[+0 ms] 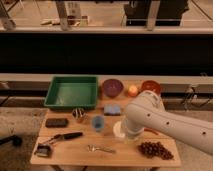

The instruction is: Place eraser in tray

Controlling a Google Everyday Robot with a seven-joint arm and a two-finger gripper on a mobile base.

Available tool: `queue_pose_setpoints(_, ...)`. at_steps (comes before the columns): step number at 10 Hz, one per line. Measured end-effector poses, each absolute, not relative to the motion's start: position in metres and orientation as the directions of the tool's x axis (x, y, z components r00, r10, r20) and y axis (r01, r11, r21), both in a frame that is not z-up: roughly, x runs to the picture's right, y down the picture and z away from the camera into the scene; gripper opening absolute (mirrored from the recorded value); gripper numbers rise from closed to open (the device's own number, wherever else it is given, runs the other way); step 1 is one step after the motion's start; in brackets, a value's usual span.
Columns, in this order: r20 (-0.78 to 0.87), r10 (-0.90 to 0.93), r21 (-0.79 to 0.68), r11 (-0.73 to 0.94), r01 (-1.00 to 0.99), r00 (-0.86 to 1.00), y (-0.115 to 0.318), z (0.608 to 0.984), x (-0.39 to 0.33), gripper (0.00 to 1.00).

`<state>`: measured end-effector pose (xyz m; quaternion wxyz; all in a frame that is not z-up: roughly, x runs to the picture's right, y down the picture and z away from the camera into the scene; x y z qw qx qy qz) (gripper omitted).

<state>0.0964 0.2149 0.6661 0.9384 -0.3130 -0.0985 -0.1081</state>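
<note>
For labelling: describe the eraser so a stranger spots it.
Back left on the table sits the green tray; the jaws hide behind the white arm. Before the tray's left corner lies the eraser: flat, dark, handleless, unlike the utensil nearby.

Our white arm (172,127) comes in from the lower right, its thick link slanting up and to the left. It ends in a broad rounded joint (142,112) that bends downward. Our hand lies out of sight behind that joint.
</note>
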Motion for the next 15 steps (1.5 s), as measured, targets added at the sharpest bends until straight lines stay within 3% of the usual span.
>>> queue_pose_setpoints(3, 0.277, -0.193, -0.541, 0.779, 0.319, 0.941, 0.206, 0.655, 0.058, 0.79)
queue_pose_setpoints(15, 0.421, -0.290, -0.520, 0.699, 0.491, 0.859, 0.193, 0.687, -0.060, 0.80)
